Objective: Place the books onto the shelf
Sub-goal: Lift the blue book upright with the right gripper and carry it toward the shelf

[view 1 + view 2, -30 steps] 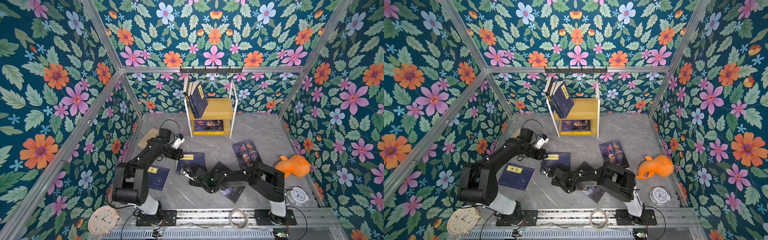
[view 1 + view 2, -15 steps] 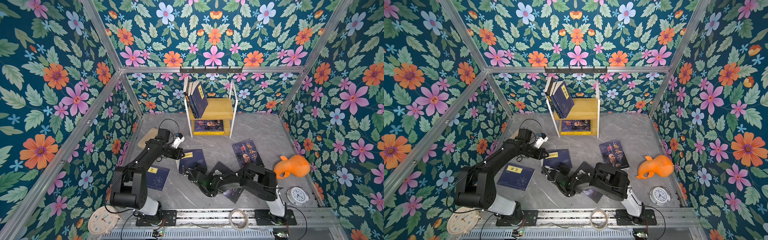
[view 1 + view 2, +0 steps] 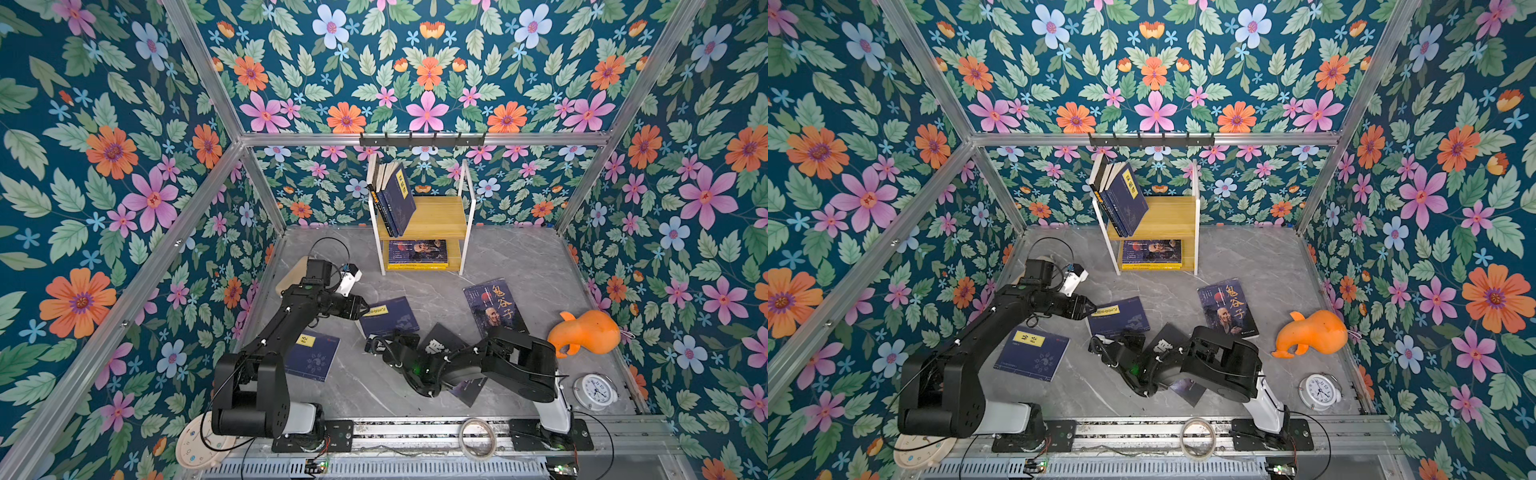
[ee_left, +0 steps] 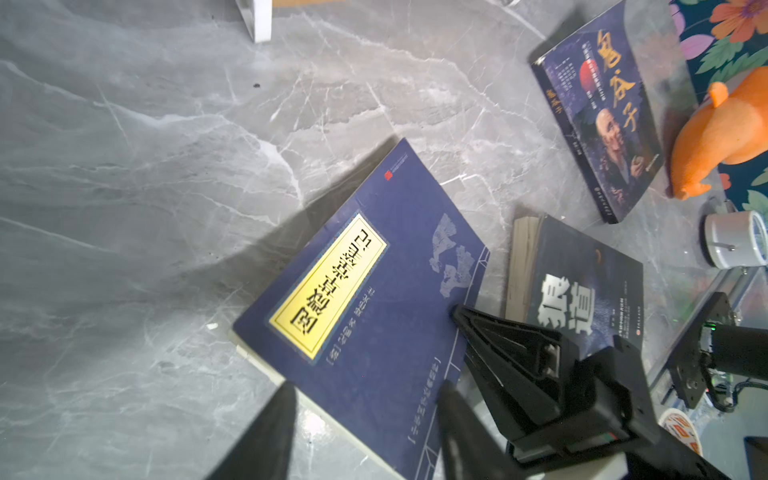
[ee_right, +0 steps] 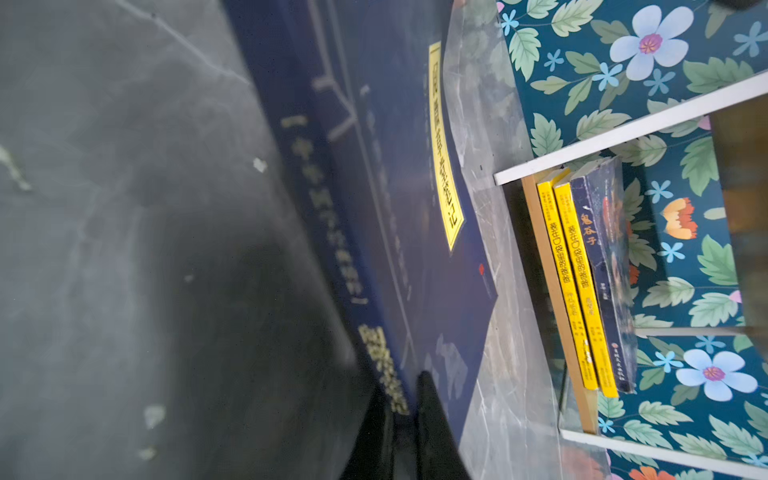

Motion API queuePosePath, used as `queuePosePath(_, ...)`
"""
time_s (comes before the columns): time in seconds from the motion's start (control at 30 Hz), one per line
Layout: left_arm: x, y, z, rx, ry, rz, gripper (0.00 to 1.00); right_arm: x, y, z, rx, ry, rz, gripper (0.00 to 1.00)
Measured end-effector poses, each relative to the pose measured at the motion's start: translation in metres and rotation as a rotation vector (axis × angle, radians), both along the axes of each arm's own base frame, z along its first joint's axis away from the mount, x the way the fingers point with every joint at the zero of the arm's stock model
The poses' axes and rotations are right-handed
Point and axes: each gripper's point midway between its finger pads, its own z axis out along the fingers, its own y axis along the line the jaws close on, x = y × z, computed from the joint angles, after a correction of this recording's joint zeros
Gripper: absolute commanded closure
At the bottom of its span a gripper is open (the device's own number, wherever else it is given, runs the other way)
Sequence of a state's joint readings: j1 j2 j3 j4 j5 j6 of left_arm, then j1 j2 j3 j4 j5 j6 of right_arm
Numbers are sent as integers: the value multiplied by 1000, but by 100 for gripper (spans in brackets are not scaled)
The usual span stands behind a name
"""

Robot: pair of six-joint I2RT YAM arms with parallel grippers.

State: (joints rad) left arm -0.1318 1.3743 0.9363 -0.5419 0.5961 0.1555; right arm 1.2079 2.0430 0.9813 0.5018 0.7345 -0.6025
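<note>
Swapped grip since a second ago: left gripper (image 4: 365,388) spread, right gripper (image 5: 401,386) pinching navy book (image 3: 384,318) at its edge | navy book on table (image 3: 415,286), apart from shelf (image 3: 436,216) | shelved: leaning row (image 3: 395,199) above, flat stack (image 3: 417,252) below | remaining: this one plus three others (image 3: 496,305) flat on table

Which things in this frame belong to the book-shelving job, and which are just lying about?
Job: shelf; shelved books; centre navy book; near navy book; portrait book; black book.
Lying about: orange toy; alarm clock; tape roll; beige clock; hook rail.
</note>
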Motion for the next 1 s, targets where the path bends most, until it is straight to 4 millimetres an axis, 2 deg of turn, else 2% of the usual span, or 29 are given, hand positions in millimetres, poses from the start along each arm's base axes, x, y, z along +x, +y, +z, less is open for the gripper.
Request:
queuePosePath(0.13, 5, 9, 20, -18, -92, 36, 16, -4, -2, 6, 1, 13, 0, 100)
queuePosePath(0.37, 21, 57, 40, -48, -230, 239, 0, -12, 0, 30, 71, 47, 24, 100)
queuePosePath(0.53, 28, 81, 52, -47, -308, 344, 0, -17, 1, 50, 126, 69, 45, 100)
queuePosePath(0.67, 34, 104, 72, -32, -378, 440, 0, -22, 1, 87, 218, 90, 70, 100)
queuePosePath(0.77, 33, 111, 82, -23, -414, 472, 0, -20, -8, 121, 317, 117, 59, 100)
queuePosePath(0.87, 31, 114, 86, -14, -432, 485, 0, -15, -21, 165, 447, 114, 35, 100)
queuePosePath(1.0, 29, 121, 82, -10, -426, 506, 0, -9, -36, 209, 579, 126, 11, 100)
